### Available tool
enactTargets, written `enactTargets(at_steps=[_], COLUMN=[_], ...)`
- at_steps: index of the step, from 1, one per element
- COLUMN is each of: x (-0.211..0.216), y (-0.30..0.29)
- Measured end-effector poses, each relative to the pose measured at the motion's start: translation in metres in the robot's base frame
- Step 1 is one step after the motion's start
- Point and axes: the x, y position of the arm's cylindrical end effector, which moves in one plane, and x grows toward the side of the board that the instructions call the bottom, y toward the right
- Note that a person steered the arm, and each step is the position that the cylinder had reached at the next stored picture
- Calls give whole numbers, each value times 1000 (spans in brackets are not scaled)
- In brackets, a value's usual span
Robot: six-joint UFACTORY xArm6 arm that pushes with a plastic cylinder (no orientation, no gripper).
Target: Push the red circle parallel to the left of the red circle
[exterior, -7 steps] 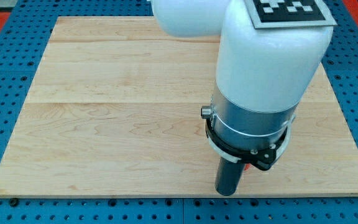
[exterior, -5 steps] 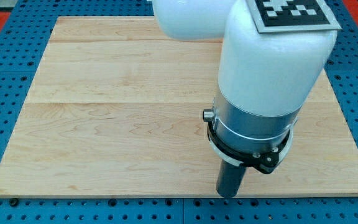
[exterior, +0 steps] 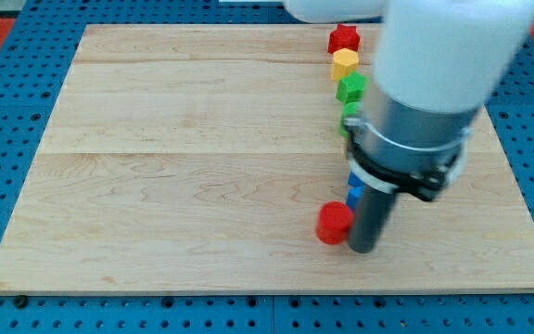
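While my tip (exterior: 362, 249) touches the red circle (exterior: 335, 224), newly uncovered, it has no fingers and grips nothing.

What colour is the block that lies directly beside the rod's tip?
Red. The red circle sits just to the view's left of my tip, seen in the camera view.

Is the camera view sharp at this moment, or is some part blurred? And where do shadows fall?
Camera view: the arm is smeared by motion blur, so my tip has soft edges; the red circle, just to the view's left of my tip, is slightly soft too. The wooden board is sharp and evenly lit, no glare; only faint shadow shows under the rod.
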Motion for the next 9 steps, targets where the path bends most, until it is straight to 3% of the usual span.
enactTargets(at_steps=[2,4,7,8,9], x=[-59,-80,-3,7,5], y=[-35,-44,-55,1,98])
